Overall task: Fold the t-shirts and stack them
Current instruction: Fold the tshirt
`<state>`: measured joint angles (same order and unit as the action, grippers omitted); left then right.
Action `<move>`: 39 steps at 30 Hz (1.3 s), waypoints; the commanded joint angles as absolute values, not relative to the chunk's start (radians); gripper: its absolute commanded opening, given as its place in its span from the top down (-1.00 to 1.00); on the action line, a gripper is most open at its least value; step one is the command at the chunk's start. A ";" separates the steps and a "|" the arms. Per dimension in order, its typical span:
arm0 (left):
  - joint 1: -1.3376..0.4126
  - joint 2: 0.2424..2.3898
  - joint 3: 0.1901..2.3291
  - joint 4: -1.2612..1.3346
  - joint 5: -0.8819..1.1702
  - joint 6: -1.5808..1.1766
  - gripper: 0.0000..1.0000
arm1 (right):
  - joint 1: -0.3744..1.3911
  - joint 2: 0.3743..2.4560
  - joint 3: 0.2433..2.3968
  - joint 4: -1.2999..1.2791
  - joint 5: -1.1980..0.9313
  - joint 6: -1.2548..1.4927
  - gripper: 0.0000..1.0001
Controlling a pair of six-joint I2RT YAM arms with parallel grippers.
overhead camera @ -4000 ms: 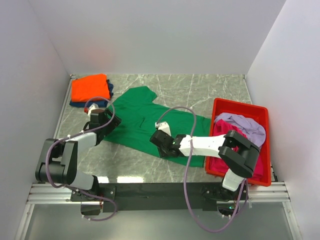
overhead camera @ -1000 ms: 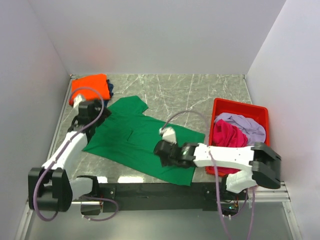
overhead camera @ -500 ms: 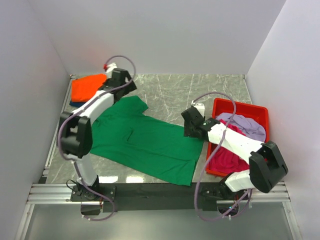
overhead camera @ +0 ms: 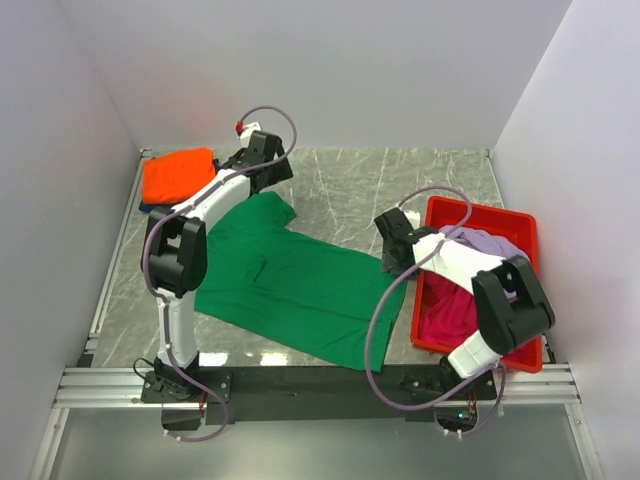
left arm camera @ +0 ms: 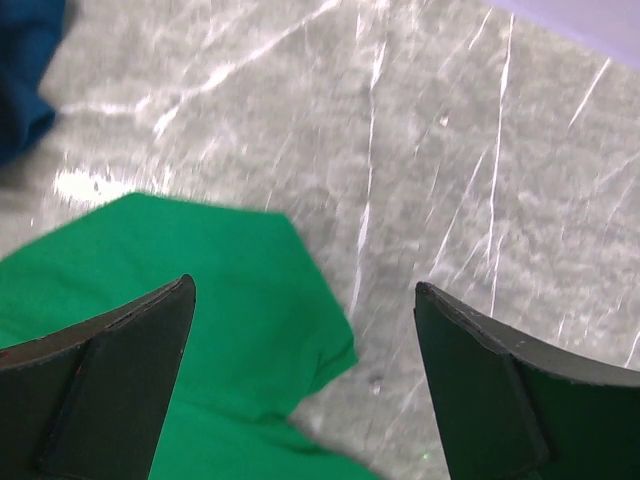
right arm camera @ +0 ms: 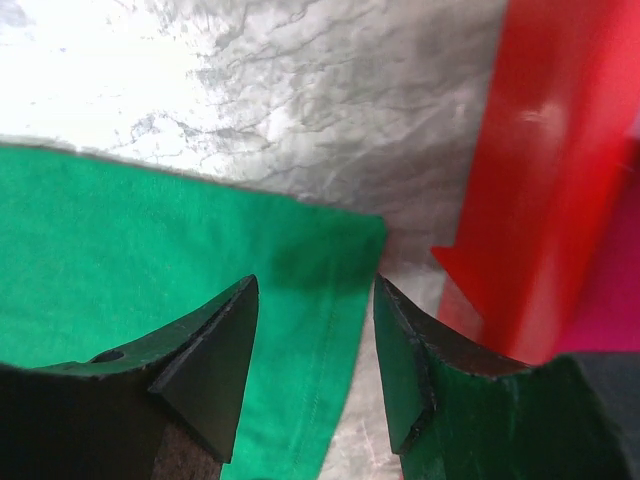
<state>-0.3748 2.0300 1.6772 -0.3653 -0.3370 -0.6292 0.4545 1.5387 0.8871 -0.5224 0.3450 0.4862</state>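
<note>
The green t-shirt (overhead camera: 290, 282) lies spread flat in the middle of the table. My left gripper (overhead camera: 264, 166) is open and empty above the table, just beyond the shirt's far sleeve (left arm camera: 215, 320); in the left wrist view the gripper (left arm camera: 302, 288) has its jaws wide apart. My right gripper (overhead camera: 393, 246) is open and empty over the shirt's far right hem corner (right arm camera: 330, 260), with that corner between the jaws of the gripper (right arm camera: 315, 285). The folded orange t-shirt (overhead camera: 178, 174) rests on the navy t-shirt (overhead camera: 152, 207) at the far left. The lilac t-shirt (overhead camera: 492, 250) and the magenta t-shirt (overhead camera: 450, 300) lie crumpled in the bin.
The red bin (overhead camera: 447, 209) stands at the right edge, close beside my right gripper; its wall (right arm camera: 560, 170) fills the right of the right wrist view. White walls enclose the table on the left, back and right. Navy cloth (left arm camera: 22, 80) shows at the left wrist view's left edge.
Both grippers have left the near part of the green shirt and moved away. The left went to the far sleeve, the right to the far right corner by the bin. The shirt now lies flatter.
</note>
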 commanded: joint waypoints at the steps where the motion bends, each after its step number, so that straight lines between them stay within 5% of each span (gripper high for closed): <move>1: -0.382 2.074 1.759 -0.393 -0.367 -0.591 -0.93 | 0.433 1.597 0.946 -0.509 0.345 0.474 -0.14; 20: -0.391 2.186 1.878 -0.420 -0.397 -0.538 -0.91 | 0.345 1.704 0.989 -0.561 0.324 0.456 -0.03; 30: -0.397 2.266 1.919 -0.448 -0.449 -0.505 -0.84 | 0.347 1.641 0.966 -0.549 0.299 0.449 0.50; 39: -0.397 2.361 1.973 -0.465 -0.446 -0.495 -0.62 | 0.350 1.606 0.940 -0.535 0.284 0.442 0.56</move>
